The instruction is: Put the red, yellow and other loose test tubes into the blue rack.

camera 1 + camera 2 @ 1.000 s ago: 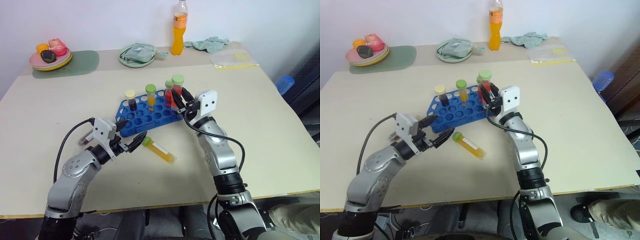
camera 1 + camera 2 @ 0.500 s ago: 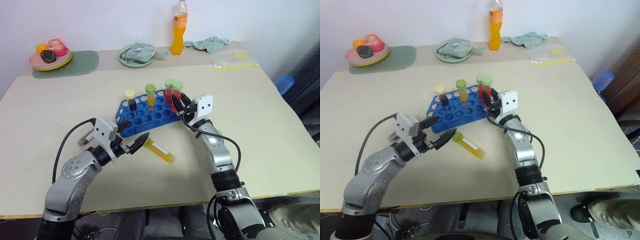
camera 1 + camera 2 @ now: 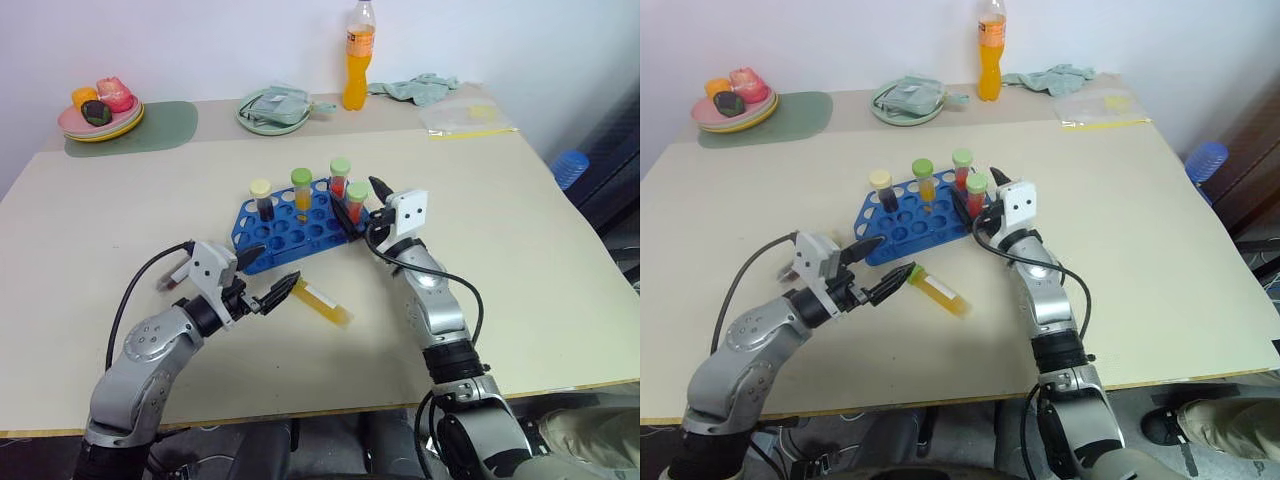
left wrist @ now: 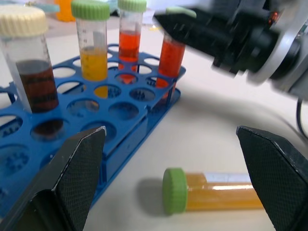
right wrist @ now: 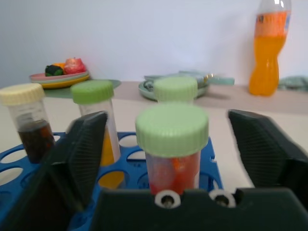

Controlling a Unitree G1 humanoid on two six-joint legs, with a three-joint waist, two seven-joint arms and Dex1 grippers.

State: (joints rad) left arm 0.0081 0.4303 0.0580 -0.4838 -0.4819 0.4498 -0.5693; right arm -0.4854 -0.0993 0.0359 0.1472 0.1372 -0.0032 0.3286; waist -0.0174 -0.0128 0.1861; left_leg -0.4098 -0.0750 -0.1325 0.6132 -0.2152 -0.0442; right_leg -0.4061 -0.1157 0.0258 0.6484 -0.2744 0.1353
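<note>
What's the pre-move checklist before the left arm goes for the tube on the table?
1. Red tube seated upright in the blue rack: ok.
2. Right gripper open, fingers either side of the red tube, not clamped: ok. Not yet drawn back from the rack: not ok.
3. Left gripper open, ready to grasp: ok.
4. Yellow tube loose on the table, lying on its side, green cap toward the left gripper, not yet between its fingers: ok.
5. Empty rack holes near the front for the yellow tube: ok.
6. Yellow tube's cap screwed tight: cannot tell.
</note>
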